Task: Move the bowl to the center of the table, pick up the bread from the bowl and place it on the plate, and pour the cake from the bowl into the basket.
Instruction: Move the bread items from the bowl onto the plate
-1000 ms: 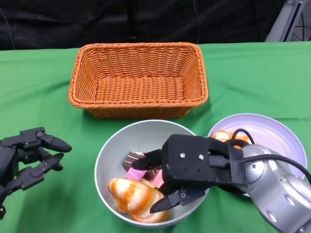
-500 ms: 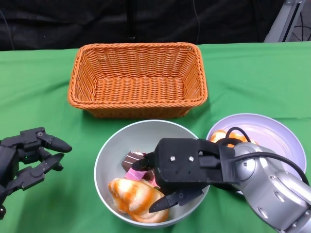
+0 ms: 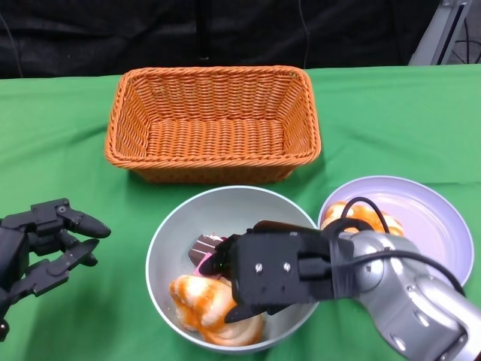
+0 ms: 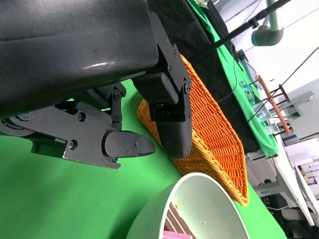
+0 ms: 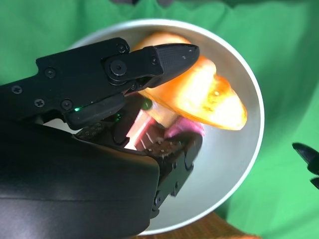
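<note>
Near the table's middle, just in front of the basket [image 3: 214,124], you had the bowl [image 3: 225,207] standing already, so step 1 looked done to me; the plate [image 3: 428,218] lay close at its right side w/ one orange piece of bread [image 3: 353,216] on it, partly hidden behind the right forearm. Inside the bowl was one more bread [image 3: 199,297] & the cake [image 3: 204,247], brown and pink pieces beside it; so the bread step was, I judged, only partly finished, and the pouring was not begun; the basket held nothing that I could see.

Your right hand [image 3: 259,280] was down in the bowl, over the bread; in the right wrist view one finger lay on top of the bread [image 5: 199,94], another was below near the pink cake; the fingers were around it but if they really pinched it I could not tell. Your left hand [image 3: 41,244] hovered over the green cloth [image 3: 391,120], left of the bowl, apart from it; fingers closed, holding nothing.
</note>
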Action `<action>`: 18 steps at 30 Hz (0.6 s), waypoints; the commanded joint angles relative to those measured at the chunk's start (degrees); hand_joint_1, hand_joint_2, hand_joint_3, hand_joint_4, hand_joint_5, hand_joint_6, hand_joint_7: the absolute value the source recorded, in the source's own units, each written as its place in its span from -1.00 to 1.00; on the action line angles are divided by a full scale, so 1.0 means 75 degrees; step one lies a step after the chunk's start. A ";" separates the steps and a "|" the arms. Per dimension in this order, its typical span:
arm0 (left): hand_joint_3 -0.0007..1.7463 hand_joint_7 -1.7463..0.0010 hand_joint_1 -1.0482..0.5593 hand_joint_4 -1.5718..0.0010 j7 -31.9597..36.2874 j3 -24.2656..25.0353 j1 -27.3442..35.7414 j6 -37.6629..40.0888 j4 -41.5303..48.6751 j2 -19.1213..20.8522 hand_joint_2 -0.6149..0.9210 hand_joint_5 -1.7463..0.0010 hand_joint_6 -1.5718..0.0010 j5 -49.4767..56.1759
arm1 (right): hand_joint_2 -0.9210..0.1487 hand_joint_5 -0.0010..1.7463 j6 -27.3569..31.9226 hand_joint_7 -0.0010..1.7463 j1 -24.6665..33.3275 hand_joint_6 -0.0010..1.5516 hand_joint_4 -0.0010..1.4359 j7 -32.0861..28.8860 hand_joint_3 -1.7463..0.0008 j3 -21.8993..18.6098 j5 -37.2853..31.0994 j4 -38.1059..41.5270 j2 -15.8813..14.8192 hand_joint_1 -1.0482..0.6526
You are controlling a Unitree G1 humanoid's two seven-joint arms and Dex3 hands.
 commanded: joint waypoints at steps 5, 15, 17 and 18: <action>-0.65 -0.05 0.20 -0.01 0.0103 0.0006 -0.0092 -0.0125 0.0076 0.0147 1.00 -0.40 -0.05 0.0021 | -1.00 -0.45 -0.0169 -0.98 0.0537 0.31 0.16 -0.0301 0.96 -0.0102 -0.0058 0.0123 0.0240 -0.15; -0.63 -0.05 0.22 -0.01 0.0111 0.0014 -0.0090 -0.0010 0.0024 0.0132 1.00 -0.40 -0.06 -0.0013 | -1.00 -0.53 -0.0240 -0.97 0.0749 0.35 0.17 -0.0461 0.92 -0.0234 -0.0084 0.0151 0.0371 -0.12; -0.63 -0.04 0.22 -0.02 0.0114 0.0014 -0.0101 -0.0026 0.0064 0.0141 1.00 -0.41 -0.06 -0.0002 | -1.00 -0.55 -0.0269 -0.98 0.0802 0.35 0.18 -0.0556 0.93 -0.0342 -0.0059 0.0145 0.0426 -0.12; -0.63 -0.04 0.21 -0.02 0.0126 0.0012 -0.0101 -0.0022 0.0069 0.0149 1.00 -0.41 -0.06 0.0016 | -1.00 -0.56 -0.0278 -0.98 0.0821 0.35 0.20 -0.0593 0.93 -0.0385 -0.0052 0.0143 0.0450 -0.12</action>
